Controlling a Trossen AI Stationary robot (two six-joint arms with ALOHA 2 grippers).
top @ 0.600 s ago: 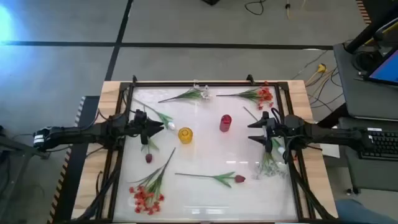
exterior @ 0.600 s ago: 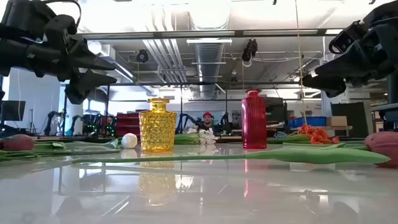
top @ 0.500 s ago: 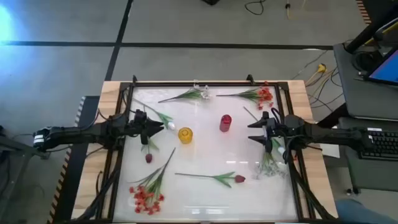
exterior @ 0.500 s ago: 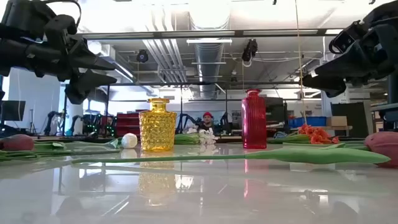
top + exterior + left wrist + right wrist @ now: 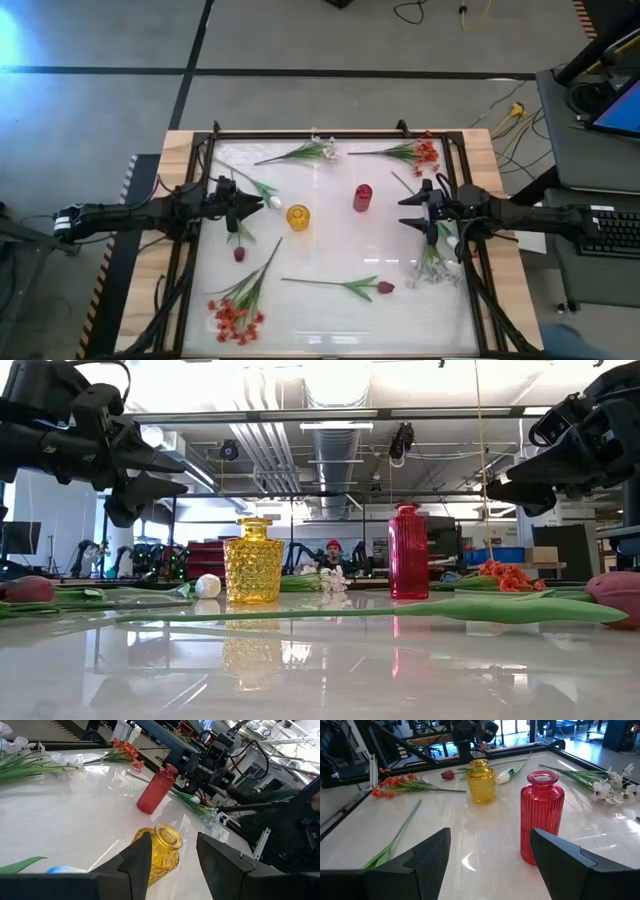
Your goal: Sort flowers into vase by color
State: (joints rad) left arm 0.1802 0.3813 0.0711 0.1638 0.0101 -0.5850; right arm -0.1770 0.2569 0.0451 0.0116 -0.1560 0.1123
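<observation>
Nothing is seen moved since before; yellow vase (image 5: 298,216) and red vase (image 5: 362,197) stand unfilled on the bench (image 5: 330,310); left pincer (image 5: 256,204) and right pincer (image 5: 404,213) are held spread, gripping nothing.

On the white table (image 5: 330,310), a yellow vase (image 5: 298,216) and red vase (image 5: 362,197) stand near the middle, between the left gripper (image 5: 252,207) and right gripper (image 5: 408,211), both held open. Flowers (image 5: 352,287) lie scattered around them.

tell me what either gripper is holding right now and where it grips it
Nothing is held. The left gripper and right gripper both hover open and empty above the table; every flower lies loose on it.
</observation>
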